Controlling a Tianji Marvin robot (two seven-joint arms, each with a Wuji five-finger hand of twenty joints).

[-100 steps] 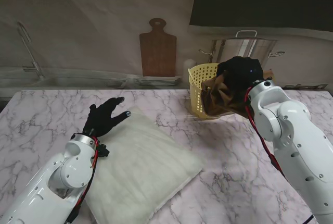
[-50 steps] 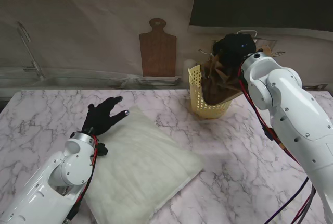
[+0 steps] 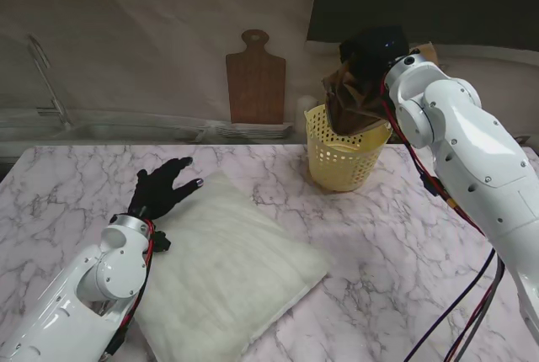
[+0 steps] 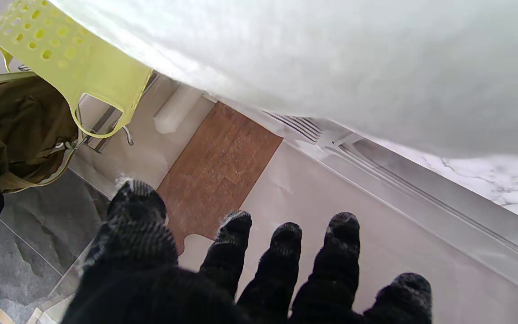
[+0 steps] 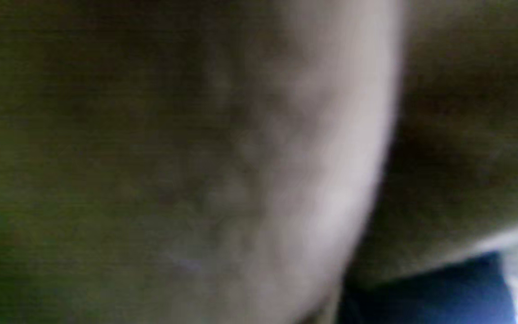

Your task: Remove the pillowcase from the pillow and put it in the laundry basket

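1. Lower left: black-gloved left hand (image 3: pixel 162 191), fingers spread, holding nothing, beside bare white pillow (image 3: pixel 232 265).
2. Upper right: black-gloved right hand (image 3: pixel 370 52) clamped on bunched brown pillowcase (image 3: pixel 349 101), dangling into yellow perforated plastic laundry basket (image 3: pixel 341 160) for release.

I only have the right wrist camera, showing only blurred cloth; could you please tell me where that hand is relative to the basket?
Observer: The right hand is above the yellow basket, shut on the brown pillowcase.
Operator: Is the cloth in the basket?
Observer: Its lower end hangs inside the rim; the rest is bunched above.
Operator: And the left hand?
Observer: The left hand is open, fingers spread, beside the bare white pillow.
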